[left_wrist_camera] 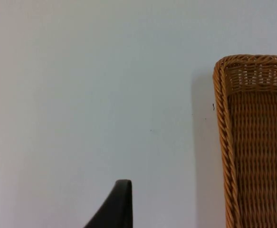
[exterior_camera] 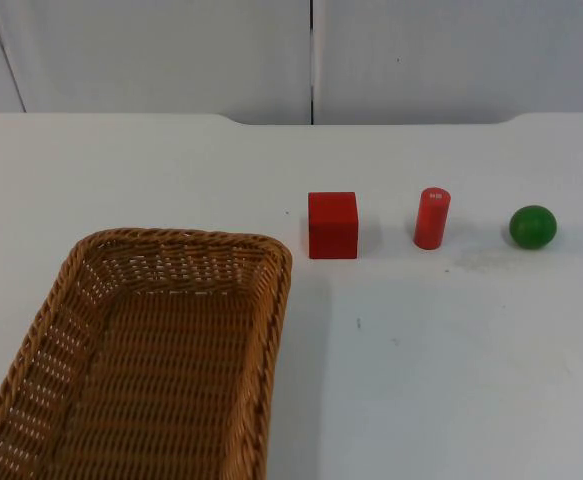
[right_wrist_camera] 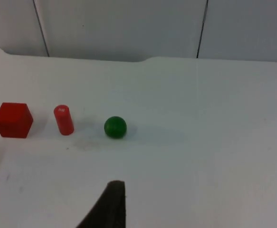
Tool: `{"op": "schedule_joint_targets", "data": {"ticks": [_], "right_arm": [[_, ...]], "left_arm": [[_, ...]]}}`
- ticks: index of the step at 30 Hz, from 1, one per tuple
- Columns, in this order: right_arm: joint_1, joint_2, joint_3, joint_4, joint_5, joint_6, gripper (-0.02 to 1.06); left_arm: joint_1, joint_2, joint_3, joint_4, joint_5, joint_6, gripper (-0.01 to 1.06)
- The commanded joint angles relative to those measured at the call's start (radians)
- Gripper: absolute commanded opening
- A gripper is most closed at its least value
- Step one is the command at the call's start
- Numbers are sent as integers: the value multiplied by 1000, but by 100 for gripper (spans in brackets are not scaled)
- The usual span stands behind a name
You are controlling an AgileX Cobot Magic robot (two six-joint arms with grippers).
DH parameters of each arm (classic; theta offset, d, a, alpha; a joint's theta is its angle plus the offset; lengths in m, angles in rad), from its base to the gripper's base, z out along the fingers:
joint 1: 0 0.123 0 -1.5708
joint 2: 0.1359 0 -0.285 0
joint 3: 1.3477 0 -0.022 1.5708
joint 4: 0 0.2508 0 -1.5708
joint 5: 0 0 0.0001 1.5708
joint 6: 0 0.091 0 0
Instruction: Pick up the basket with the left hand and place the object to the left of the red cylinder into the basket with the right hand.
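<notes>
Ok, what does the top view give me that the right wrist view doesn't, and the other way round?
Top view alone: the wicker basket, standing empty on the table, apart from the blocks.
Right wrist view alone: a black fingertip of the right gripper, above bare table short of the objects.
Both: the row of red cube, red cylinder and green ball, all untouched, and the grey partition wall behind. The cube is the object left of the cylinder.

I see the basket (exterior_camera: 151,370) at lower left; cube (exterior_camera: 332,225), cylinder (exterior_camera: 432,218) and ball (exterior_camera: 533,227) line up rightward at mid-frame.
</notes>
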Motion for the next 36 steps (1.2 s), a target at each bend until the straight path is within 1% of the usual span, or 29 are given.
{"op": "schedule_joint_targets", "data": {"ticks": [1, 4, 6, 10, 15, 22, 27, 28, 32, 33, 36], "right_arm": [[-8, 81, -27, -2, -62, -9, 105], [-8, 188, -39, -2, -127, -21, 105], [-8, 219, -39, -2, -140, -32, 105], [-8, 332, -39, 0, -152, -34, 105], [-8, 388, -39, 4, -156, -34, 105], [-8, 387, -39, -1, -158, -34, 105], [-8, 387, -39, -1, -160, -34, 105], [-8, 387, -39, -1, -160, -34, 105], [-8, 387, -39, -1, -158, -34, 105], [-8, 387, -39, -1, -158, -34, 105], [-8, 387, -39, -1, -149, -34, 105]], "left_arm": [[4, 6, -5, -14, -3, -1, 105], [4, 6, -5, -14, -3, -1, 105], [4, 6, -5, -14, -3, -1, 105], [4, 6, -5, -17, -3, -1, 105], [4, 37, -5, -37, 3, -1, 105], [4, 139, -5, -62, -6, 1, 105], [4, 262, -5, -89, -21, 48, 105], [4, 262, -5, -89, -21, 48, 105], [4, 364, -5, -141, -78, 98, 105], [4, 364, -5, -141, -78, 98, 105], [4, 443, -7, -146, -117, 124, 105]]}}
